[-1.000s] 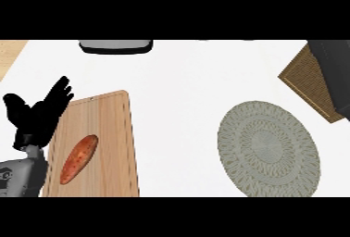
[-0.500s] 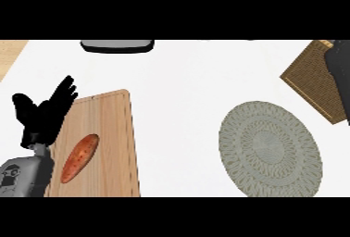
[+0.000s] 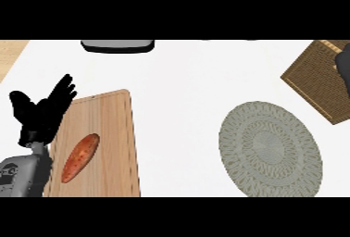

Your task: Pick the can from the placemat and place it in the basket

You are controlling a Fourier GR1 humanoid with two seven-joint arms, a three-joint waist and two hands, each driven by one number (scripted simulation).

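Overhead, the left hand rested open at the left edge, fingers up, holding nothing, beside a board bearing a sweet potato. Right of it lay the round placemat, bare on top. The basket sat at the upper right; whether the dark shape at its edge was the right hand, I could not tell. No can showed.

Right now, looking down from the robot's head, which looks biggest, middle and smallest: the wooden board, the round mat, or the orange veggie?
1. Wooden board, though its lower end is cut off.
2. Round mat, nearly as big.
3. Orange veggie, clearly smallest.
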